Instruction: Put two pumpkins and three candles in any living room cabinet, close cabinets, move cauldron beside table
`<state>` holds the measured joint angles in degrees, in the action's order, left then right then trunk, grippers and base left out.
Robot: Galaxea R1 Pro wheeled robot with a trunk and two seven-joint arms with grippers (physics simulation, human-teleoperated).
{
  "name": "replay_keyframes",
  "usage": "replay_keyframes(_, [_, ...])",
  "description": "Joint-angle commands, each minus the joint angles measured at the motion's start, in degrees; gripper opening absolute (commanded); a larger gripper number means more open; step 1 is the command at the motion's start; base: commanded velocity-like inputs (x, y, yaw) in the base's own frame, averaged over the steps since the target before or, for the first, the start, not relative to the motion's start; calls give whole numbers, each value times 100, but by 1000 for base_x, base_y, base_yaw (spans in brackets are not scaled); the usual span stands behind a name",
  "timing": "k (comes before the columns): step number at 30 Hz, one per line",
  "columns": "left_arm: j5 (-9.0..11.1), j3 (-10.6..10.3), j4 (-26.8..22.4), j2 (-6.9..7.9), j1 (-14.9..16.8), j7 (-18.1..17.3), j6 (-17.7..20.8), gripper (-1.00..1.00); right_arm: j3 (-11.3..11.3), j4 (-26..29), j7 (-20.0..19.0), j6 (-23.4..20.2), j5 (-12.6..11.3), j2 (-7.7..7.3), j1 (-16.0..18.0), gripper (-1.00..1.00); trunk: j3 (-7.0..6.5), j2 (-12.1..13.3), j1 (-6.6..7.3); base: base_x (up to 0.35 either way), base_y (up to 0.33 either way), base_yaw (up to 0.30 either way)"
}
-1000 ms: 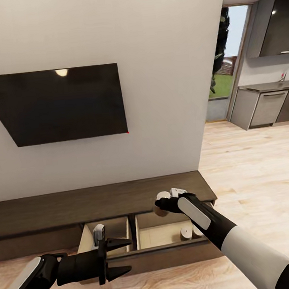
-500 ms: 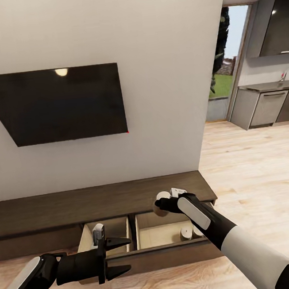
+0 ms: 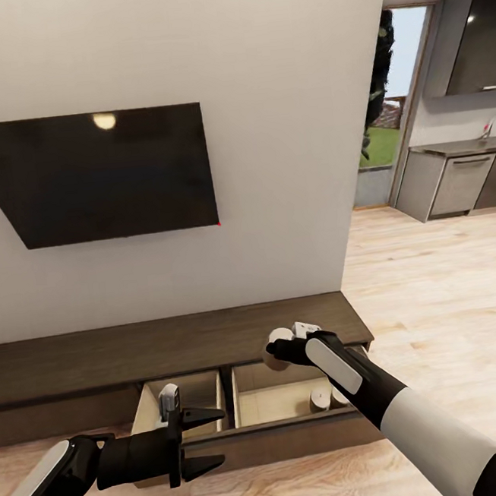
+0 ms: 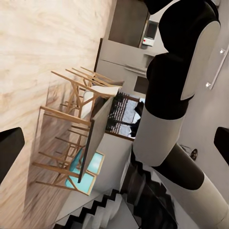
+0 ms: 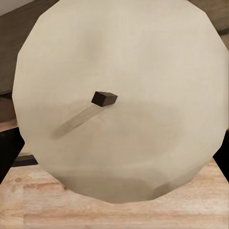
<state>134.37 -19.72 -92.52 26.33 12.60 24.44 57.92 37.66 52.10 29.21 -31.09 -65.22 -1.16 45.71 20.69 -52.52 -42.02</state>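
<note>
Right gripper (image 3: 278, 349) is clamped on a candle (image 3: 276, 353), held above the open right drawer (image 3: 283, 404) of the cabinet (image 3: 137, 351), near the drawer's back edge. In the right wrist view the candle (image 5: 119, 100) is seen top-on: pale disc, small dark wick at centre, with dark fingertips (image 5: 9, 152) at either side of it. Wood floor and the dark cabinet edge sit behind it.

Two more candles (image 3: 320, 401) stand in that same drawer, at its right end, partly hidden by the right forearm. The second one is mostly covered, only a sliver visible.

Left gripper (image 3: 201, 438) has its jaws apart, nothing between them, pointing sideways toward the right arm. It hovers in front of the open left drawer (image 3: 180, 400), level with the drawer front. The left wrist view shows both fingertips (image 4: 9, 148) wide apart at the frame edges, with the right arm, a wooden dining table and chairs, and kitchen units beyond.

Both drawers are pulled out, pale beige inside. The left one looks bare where visible, though part of it is hidden behind the gripper.

Above the cabinet a wall TV (image 3: 95, 176) hangs on the white wall. To the right, light plank floor (image 3: 435, 282) runs to a kitchen (image 3: 461, 172) with grey units and a doorway to outside.
</note>
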Motion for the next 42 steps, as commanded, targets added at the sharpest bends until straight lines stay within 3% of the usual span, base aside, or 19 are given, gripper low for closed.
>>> replay_keyframes(1, [63, -5, -3, 4, 6, 52, -3, 100, 22, 9, 50, 6, -52, -6, 8, -100, 26, -47, -23, 0, 0, 0])
replay_keyframes(7, [63, -5, -3, 7, 6, 52, -2, 100, 22, 6, 50, 6, -52, -4, 8, -100, 133, -288, -155, 0, 0, 0])
replay_keyframes(11, [63, 2, -3, 6, 6, 52, -3, 100, 22, 3, 50, 6, -52, 1, 8, -100, 133, -288, -155, 0, 0, 0])
replay_keyframes(42, [63, -5, -3, 4, 6, 52, -9, 100, 51, 0, 47, -29, -34, 27, 8, -100, 690, -1531, -836, 0, 0, 0])
